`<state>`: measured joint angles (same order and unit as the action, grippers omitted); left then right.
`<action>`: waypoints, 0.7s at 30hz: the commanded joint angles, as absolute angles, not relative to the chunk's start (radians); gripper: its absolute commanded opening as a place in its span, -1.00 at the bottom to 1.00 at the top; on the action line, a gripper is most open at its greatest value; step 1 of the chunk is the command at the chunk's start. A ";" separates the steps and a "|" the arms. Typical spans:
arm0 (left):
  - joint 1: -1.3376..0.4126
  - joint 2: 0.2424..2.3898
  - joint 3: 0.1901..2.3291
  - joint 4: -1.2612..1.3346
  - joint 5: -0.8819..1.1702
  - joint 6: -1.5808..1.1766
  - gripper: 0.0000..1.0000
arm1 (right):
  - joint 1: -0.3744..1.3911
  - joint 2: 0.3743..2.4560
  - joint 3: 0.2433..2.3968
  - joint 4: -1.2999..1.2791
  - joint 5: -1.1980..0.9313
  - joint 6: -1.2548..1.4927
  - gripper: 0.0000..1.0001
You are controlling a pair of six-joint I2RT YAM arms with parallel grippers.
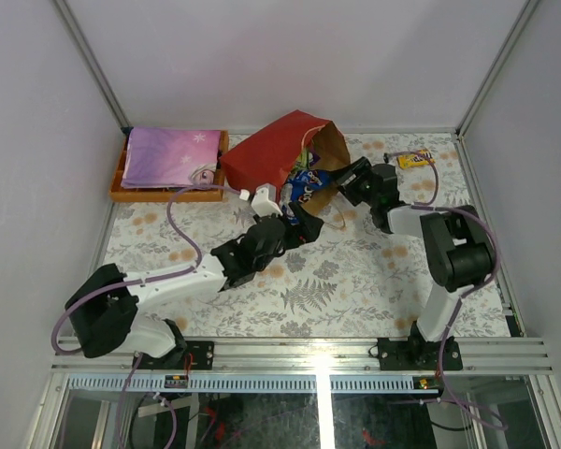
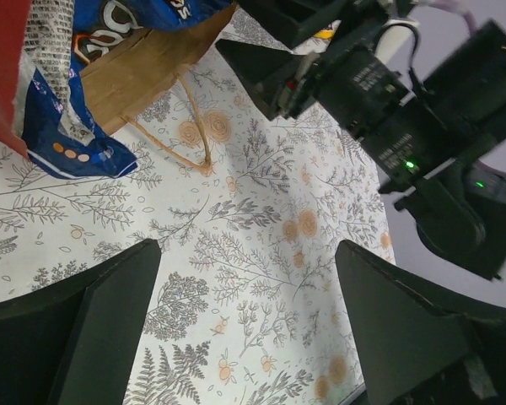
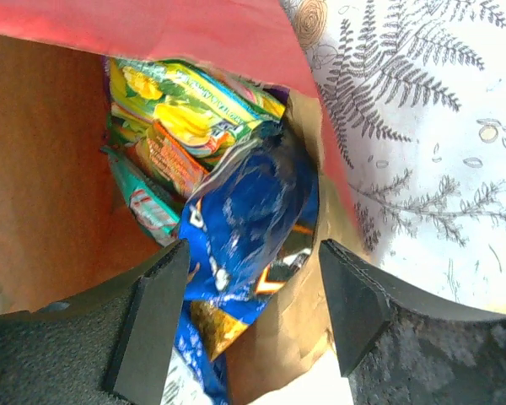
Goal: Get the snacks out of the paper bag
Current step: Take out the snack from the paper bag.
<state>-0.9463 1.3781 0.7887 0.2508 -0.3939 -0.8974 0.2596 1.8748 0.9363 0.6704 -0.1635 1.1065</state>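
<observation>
The red paper bag (image 1: 271, 154) lies on its side, its brown mouth toward the right arm. A blue-white snack bag (image 1: 306, 183) spills from the mouth. My right gripper (image 1: 342, 181) is open at the mouth; in the right wrist view its jaws (image 3: 253, 251) straddle the blue bag (image 3: 249, 211) and the bag's kraft edge (image 3: 308, 337), with a green-yellow candy bag (image 3: 185, 105), an orange packet (image 3: 164, 156) and a teal packet (image 3: 143, 207) deeper inside. My left gripper (image 1: 304, 223) is open and empty (image 2: 246, 249) over the cloth in front of the bag. A small yellow bar (image 1: 414, 160) lies at the far right.
An orange tray (image 1: 122, 192) with a flat purple patterned item stands at the back left. The bag's loop handle (image 2: 190, 148) lies on the floral cloth near my left gripper. The right arm (image 2: 388, 93) is close ahead of my left fingers. Enclosure walls surround the table.
</observation>
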 commanded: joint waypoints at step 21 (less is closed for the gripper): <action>-0.940 1.535 0.887 0.128 -0.418 -1.107 0.48 | 0.239 1.890 1.080 0.569 -0.235 1.188 0.22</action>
<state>-0.9417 1.5352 0.8711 0.1547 -0.3855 -1.0782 0.2424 1.8378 0.9779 0.5926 -0.1989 1.1645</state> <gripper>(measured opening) 0.736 0.614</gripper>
